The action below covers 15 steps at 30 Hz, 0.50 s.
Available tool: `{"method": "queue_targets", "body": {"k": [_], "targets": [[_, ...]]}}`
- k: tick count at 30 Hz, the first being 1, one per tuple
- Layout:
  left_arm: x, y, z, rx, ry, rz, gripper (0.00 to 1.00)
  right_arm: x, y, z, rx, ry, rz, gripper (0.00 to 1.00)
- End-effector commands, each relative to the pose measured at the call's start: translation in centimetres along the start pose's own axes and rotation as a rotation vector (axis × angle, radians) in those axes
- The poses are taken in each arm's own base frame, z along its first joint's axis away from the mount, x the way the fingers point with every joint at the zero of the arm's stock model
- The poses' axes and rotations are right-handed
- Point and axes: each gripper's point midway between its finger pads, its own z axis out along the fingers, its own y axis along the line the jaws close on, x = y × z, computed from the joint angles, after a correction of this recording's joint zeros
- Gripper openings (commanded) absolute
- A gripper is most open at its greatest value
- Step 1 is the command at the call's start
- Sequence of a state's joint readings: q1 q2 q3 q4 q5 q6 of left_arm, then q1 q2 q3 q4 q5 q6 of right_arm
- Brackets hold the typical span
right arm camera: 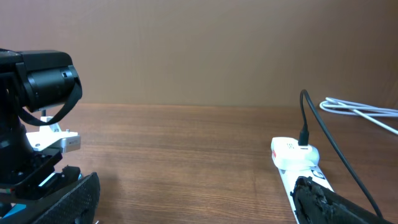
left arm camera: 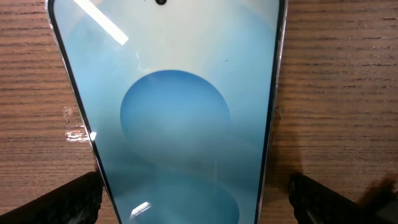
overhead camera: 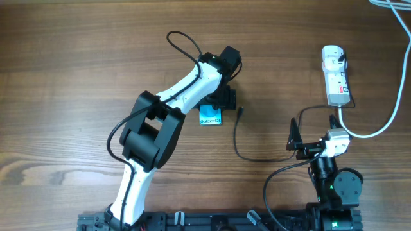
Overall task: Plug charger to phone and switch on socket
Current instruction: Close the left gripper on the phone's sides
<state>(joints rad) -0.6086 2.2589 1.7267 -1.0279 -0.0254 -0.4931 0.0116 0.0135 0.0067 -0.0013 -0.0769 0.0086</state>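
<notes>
Overhead: left gripper (overhead camera: 220, 102) hangs over the flat teal-screened phone (overhead camera: 210, 117) mid-frame, guessing to steady it. The thin black charger cable (overhead camera: 240, 111) ends just to its right in frame.

Left wrist: jaws wide, straddling it, seemingly not clamping.

Right wrist: right gripper (right arm camera: 196, 186) open, empty; white power strip (right arm camera: 297, 158) lower right.

We're seeing a matt, grainy wood table (overhead camera: 58, 77), a glossy glass-fronted phone (left arm camera: 180, 124) with a shiny silvery edge, a smooth white plastic socket (overhead camera: 336, 80), and a matt black charger (overhead camera: 235, 138) cable.
</notes>
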Motion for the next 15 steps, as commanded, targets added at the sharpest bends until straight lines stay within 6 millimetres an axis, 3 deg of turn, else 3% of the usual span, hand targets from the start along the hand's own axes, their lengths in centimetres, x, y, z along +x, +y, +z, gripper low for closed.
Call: {"method": "queue_targets", "body": {"k": [1,15], "targets": [[-0.6,1.3,1.0,-0.046,-0.014,-0.054,1.00,-0.1,-0.2,0.0,0.013,-0.007,-0.009,1.00],[-2.0,1.5,1.0,-0.023,-0.053,-0.075,1.00,-0.1,-0.2,0.0,0.013,-0.007,-0.009,1.00]]}}
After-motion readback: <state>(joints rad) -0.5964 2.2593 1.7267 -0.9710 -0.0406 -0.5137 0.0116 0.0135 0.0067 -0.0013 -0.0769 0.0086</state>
